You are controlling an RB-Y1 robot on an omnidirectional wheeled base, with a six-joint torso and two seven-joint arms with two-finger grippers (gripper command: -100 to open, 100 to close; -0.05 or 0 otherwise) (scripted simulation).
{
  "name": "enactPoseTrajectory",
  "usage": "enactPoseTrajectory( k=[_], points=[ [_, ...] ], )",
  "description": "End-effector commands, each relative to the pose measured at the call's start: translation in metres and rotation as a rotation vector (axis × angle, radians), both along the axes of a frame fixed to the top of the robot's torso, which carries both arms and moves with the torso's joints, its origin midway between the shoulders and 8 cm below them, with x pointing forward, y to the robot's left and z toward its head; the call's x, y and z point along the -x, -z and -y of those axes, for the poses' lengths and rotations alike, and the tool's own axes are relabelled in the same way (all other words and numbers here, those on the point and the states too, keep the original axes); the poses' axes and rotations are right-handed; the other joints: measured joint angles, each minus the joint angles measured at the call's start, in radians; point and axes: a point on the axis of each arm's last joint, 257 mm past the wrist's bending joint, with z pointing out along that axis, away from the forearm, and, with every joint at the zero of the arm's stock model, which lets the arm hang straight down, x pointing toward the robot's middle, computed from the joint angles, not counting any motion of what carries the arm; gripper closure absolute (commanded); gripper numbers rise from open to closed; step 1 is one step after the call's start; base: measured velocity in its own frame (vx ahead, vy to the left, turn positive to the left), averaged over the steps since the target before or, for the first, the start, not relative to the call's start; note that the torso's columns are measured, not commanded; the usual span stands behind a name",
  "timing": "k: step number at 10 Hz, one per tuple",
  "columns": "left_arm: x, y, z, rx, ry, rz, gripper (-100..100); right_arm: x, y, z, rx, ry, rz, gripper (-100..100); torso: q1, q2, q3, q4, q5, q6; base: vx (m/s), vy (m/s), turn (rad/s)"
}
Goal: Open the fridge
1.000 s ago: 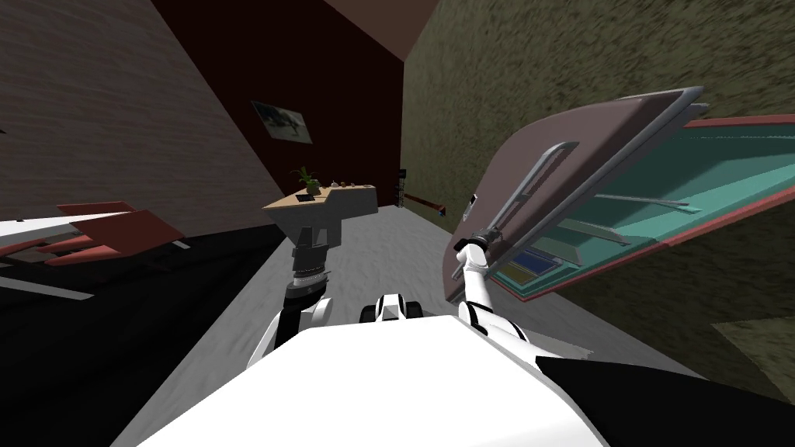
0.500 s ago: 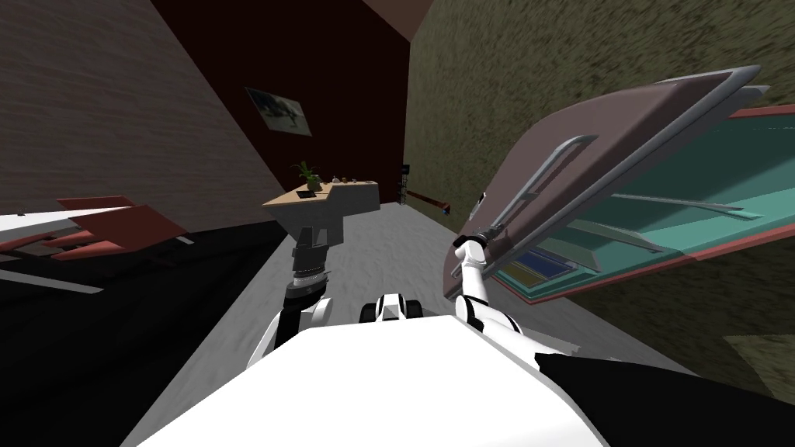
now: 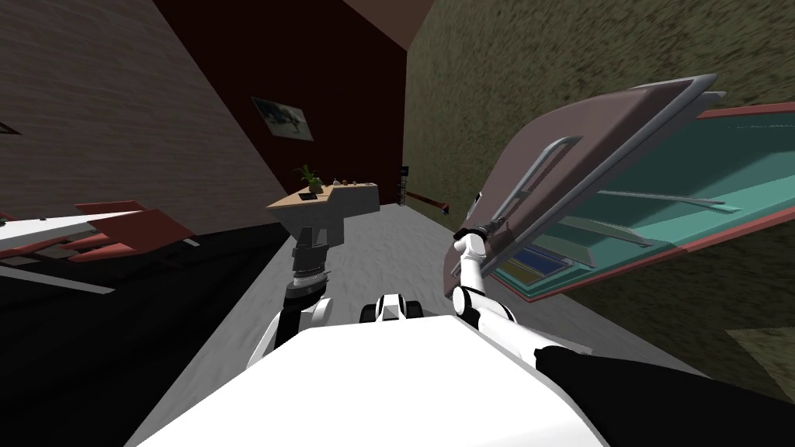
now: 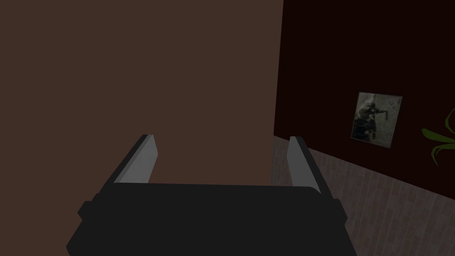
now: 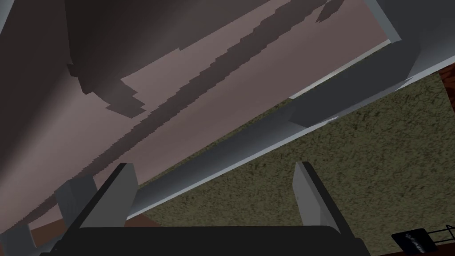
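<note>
standing open on my right, the one fridge door (image 3: 578, 143) bares a teal interior (image 3: 699, 182). right gripper (image 3: 487, 230) (image 5: 213, 165), fingers apart, sits at its single handle (image 3: 536, 174) (image 5: 266, 138). left gripper (image 4: 220, 146) is spread too, holding nothing.

We see a mauve-brown fridge door (image 3: 605, 132), its grey handle (image 3: 529, 180), a teal fridge interior (image 3: 699, 178) rimmed in red, an olive speckled wall (image 3: 528, 62) and a grey floor (image 3: 373, 248).

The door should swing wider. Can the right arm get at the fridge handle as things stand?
Probably yes: the right gripper is open at the lower end of the handle, whose grey bar crosses just ahead with nothing between.
</note>
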Motion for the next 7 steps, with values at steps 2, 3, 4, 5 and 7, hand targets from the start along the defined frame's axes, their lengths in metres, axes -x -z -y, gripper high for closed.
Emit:
enactPoseTrajectory(
  k=[2, 3, 4, 5, 7],
  points=[
    [0.0, 0.0, 0.0, 0.0, 0.0, 0.0, 0, -0.0035, -0.0047, 0.0005, 0.003, 0.002, -0.006, 0, -0.003, 0.001, 0.001, 0.0, -0.002, 0.001, -0.008, 0.0, 0.002],
    [0.0, 0.0, 0.0, 0.0, 0.0, 0.0, 0, -0.0035, -0.0046, 0.0004, 0.003, 0.002, -0.005, 0, -0.003, 0.001, 0.001, 0.0, -0.002, 0.001, 0.0, 0.0, 0.0],
    [0.0, 0.0, 0.0, 0.0, 0.0, 0.0, 0, -0.0035, -0.0046, 0.0004, 0.003, 0.002, -0.005, 0, -0.003, 0.001, 0.001, 0.0, -0.002, 0.001, 0.0, 0.0, 0.0],
    [0.0, 0.0, 0.0, 0.0, 0.0, 0.0, 0, -0.0035, -0.0046, 0.0004, 0.003, 0.002, -0.005, 0, -0.003, 0.002, 0.002, 0.0, -0.002, 0.001, 0.0, 0.0, 0.0],
    [0.0, 0.0, 0.0, 0.0, 0.0, 0.0, 0, -0.0035, -0.0046, 0.0004, 0.003, 0.002, -0.005, 0, -0.003, 0.002, 0.002, 0.0, -0.002, 0.001, 0.0, 0.0, 0.0]
  ],
)
